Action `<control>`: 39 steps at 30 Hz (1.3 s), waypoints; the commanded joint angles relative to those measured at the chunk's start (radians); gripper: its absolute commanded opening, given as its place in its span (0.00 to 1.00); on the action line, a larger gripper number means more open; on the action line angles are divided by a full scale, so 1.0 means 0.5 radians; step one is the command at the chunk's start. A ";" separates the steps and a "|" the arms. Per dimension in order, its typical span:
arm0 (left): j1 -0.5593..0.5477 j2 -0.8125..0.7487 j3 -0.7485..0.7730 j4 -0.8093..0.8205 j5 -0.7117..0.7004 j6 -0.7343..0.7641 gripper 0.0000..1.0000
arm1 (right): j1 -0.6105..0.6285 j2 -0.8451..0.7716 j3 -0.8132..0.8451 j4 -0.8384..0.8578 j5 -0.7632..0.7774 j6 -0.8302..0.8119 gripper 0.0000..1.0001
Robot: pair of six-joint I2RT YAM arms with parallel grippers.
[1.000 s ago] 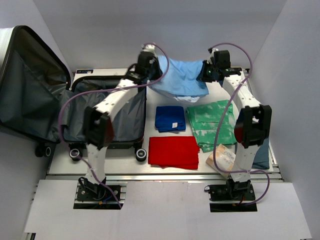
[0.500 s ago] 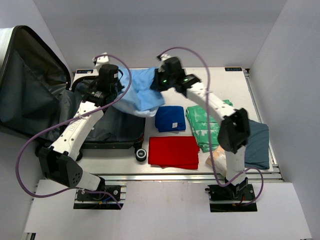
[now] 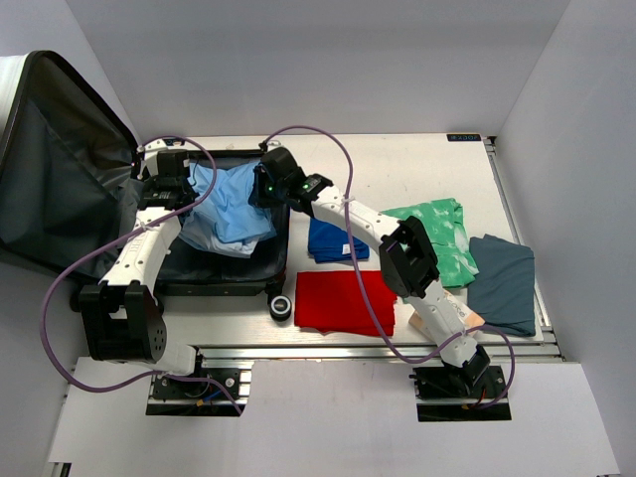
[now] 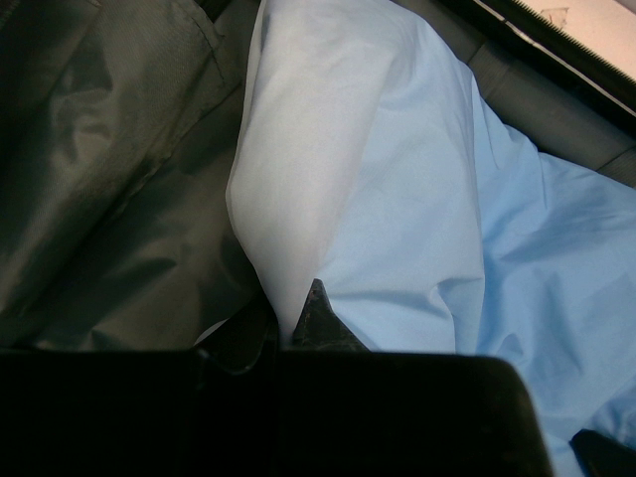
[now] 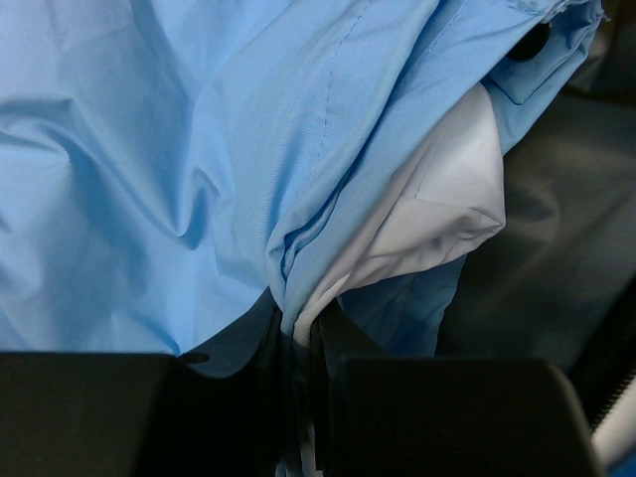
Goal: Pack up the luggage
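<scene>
Left gripper point(image 3: 169, 182) clenched on one edge of the light blue cloth shirt point(image 3: 231, 207). Right gripper point(image 3: 266, 185) pinches a fold at the opposite edge. Shirt runs left-to-right between them, upper left of frame, sagging into the open hard-shell, grey-lined luggage point(image 3: 221, 278) directly below. Both grippers over the tub, left arm nearer. Likely next: lower and let go.

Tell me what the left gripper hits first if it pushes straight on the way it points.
The light blue shirt pinched in the left gripper itself. Past that cloth, most likely the grey lining of the luggage, though depth is unclear.
</scene>
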 commanded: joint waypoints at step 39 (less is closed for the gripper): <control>0.247 0.087 0.119 0.238 0.381 0.119 0.98 | 0.075 -0.428 -0.336 0.232 0.410 -0.193 0.89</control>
